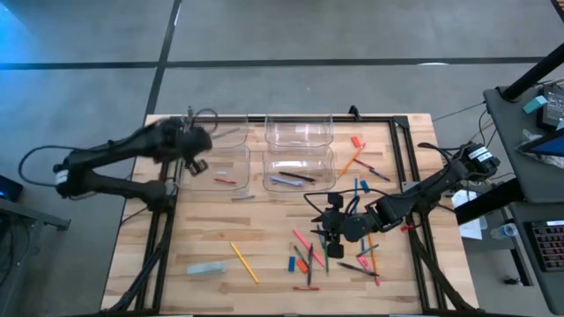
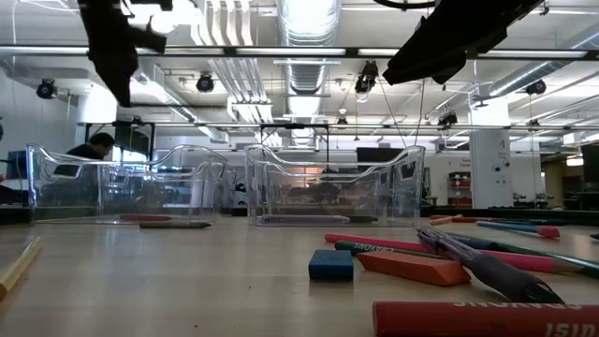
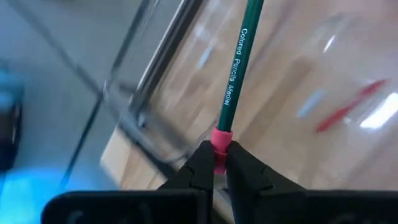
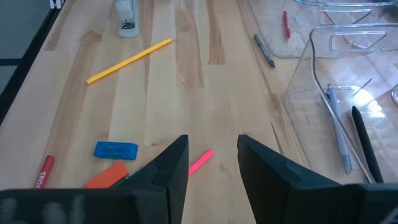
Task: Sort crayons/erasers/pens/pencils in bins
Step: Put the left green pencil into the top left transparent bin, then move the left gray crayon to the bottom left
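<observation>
A green pencil (image 3: 239, 62) with a pink end sticks out of my left gripper (image 3: 219, 152), which is shut on it and hangs above the left pair of clear bins (image 1: 216, 167) at the far left (image 1: 192, 150). A red crayon (image 1: 225, 180) lies in the near left bin and dark pens (image 1: 293, 179) in the near right bin (image 1: 300, 169). My right gripper (image 4: 213, 162) stands open above the pile of pencils, crayons and erasers (image 1: 330, 255) at the near right, with a pink stick (image 4: 200, 160) on the table below its gap. My left gripper pinches the pencil's pink end (image 3: 221, 140) between its two fingers. The fingers slant down from above, and the pencil runs straight on ahead of them. The pencil is lifted clear, over the rim of a clear bin (image 3: 143, 118).
A yellow pencil (image 1: 244, 261) and a pale block (image 1: 204, 268) lie near the front left, a grey pen (image 1: 242, 197) in front of the left bins. An orange pencil (image 1: 352, 163) and a red piece (image 1: 357, 141) lie right of the bins. Bare wood shows mid-table.
</observation>
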Available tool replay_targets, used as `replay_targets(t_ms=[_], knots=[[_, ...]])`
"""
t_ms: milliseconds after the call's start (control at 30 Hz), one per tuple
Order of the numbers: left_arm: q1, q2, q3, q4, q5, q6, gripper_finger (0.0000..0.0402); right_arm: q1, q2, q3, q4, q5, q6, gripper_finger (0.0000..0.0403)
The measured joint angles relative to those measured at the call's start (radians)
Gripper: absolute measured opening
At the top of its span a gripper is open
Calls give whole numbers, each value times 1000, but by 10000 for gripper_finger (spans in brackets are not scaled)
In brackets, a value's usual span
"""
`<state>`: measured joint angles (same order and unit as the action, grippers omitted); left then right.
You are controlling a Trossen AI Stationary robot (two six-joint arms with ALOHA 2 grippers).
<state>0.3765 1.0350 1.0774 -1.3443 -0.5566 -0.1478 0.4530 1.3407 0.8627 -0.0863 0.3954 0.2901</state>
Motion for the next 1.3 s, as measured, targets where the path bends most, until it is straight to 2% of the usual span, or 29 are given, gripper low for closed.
replay_targets(t_ms=[100,233,500,600,700,833,900,933,1033,1067,1100,1200,1300], knots=[[161,72,0,3,3,90,8,0,0,0,1,0,-1,128],[285,189,0,48,6,206,8,0,0,0,1,0,-2,128],[324,364,8,193,-2,349,15,0,0,0,-5,0,-2,128],[324,386,8,205,-3,390,43,1,0,0,-5,-1,2,128],[324,391,9,205,-30,391,88,1,0,0,-5,-1,5,128],[325,356,11,204,-92,392,155,1,0,0,-5,-1,19,128],[321,316,15,197,-75,371,183,1,0,0,-5,-1,24,128],[313,289,24,194,-19,353,194,1,0,0,-5,-1,24,128],[263,172,42,225,278,302,209,0,0,0,-5,0,23,128],[234,124,40,243,342,280,210,0,0,0,-5,3,23,128],[196,75,32,271,379,257,210,-1,0,0,-5,14,23,128],[39,-70,-18,346,388,168,204,-1,0,0,-4,34,22,128],[-178,-174,-102,466,391,30,195,-1,0,0,-4,35,24,128]])
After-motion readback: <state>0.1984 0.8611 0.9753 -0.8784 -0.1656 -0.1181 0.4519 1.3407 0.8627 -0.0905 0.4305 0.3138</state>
